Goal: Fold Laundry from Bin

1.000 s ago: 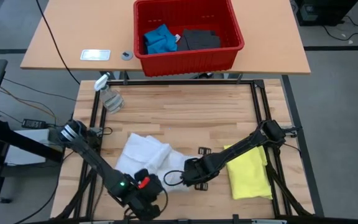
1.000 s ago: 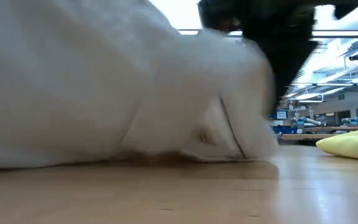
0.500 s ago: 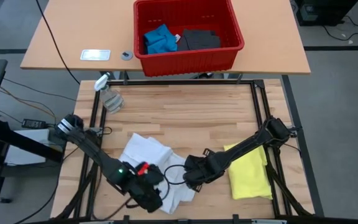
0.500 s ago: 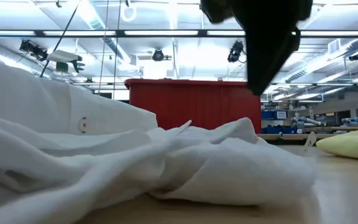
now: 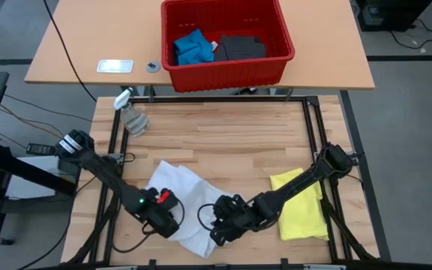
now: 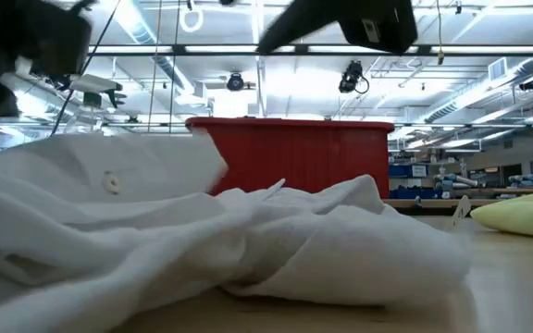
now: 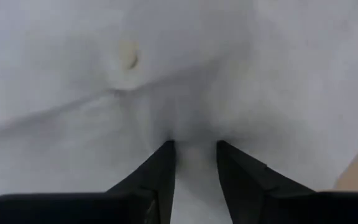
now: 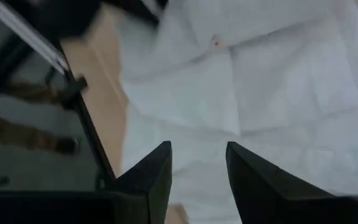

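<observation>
The white shirt lies crumpled on the wooden table's near left part, a button showing in the low view. My left gripper points down onto it, fingers apart. To its right my right gripper hovers open over the shirt's near edge. A folded yellow T-shirt lies flat at the near right. The red bin stands on the tan table beyond, with a blue piece and a dark grey piece inside. My left gripper comes at the white shirt from above, pointing steeply down. Its two fingertips stand apart in the cloth, with a puckered ridge rising between them. The shirt lies slack on the table; how many layers lie between the fingers I cannot tell.
A clear spray bottle stands at the table's far left. A white flat device and a small round item sit on the tan table left of the bin. Black frame rails border the wooden table. Bare wood lies in the middle.
The white shirt, held up in front of the low camera a second ago, has fallen and spread slack on the table. My left gripper has gone from the near edge toward the far left and down onto the shirt. My right gripper has moved toward the near edge and rolled.
</observation>
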`<state>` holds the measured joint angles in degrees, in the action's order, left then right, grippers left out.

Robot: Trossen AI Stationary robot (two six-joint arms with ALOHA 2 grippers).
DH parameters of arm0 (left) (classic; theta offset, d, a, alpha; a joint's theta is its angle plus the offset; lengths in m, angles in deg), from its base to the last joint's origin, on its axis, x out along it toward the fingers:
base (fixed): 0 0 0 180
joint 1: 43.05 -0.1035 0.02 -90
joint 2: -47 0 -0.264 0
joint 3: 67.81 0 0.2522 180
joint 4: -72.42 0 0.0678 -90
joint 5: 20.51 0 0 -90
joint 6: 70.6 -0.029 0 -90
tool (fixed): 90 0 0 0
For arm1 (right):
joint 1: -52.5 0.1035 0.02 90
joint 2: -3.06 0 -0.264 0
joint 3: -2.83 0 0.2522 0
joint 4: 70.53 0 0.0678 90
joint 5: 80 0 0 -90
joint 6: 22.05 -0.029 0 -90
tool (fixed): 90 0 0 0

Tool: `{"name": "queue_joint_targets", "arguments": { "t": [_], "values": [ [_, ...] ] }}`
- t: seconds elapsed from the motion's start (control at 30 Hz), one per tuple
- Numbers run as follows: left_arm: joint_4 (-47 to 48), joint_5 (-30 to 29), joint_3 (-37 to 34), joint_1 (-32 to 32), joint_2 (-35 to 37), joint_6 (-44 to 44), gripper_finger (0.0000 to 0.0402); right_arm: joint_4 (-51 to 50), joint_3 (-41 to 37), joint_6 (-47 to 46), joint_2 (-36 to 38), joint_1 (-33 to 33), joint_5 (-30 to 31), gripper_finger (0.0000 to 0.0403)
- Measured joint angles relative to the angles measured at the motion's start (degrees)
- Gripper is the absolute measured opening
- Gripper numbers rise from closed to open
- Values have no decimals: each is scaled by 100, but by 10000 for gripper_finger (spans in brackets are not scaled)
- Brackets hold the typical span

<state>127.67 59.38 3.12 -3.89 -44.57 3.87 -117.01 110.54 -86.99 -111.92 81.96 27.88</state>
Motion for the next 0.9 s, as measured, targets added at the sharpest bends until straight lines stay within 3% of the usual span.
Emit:
{"name": "queue_joint_targets", "arguments": {
  "t": [0.2, 0.3, 0.53, 0.8, 0.9],
  "values": [
    [-2567, 101, -977, 81, -24, 338, 118, 432, 0, -131, -9, -126, 388, 158],
    [-3197, 44, -1020, 28, -24, 206, 118, 446, 0, -95, -9, -274, 657, 158],
    [-2474, -568, -554, 0, 223, 66, 117, 931, 0, 349, -17, -771, 421, 158],
    [-2020, -1862, -512, 208, 1099, -279, 117, 1422, 0, 462, -20, -786, 139, 158],
    [-1762, -2053, -510, 231, 1232, -428, 117, 1431, 0, 606, -20, -824, -69, 158]
  ]
}}
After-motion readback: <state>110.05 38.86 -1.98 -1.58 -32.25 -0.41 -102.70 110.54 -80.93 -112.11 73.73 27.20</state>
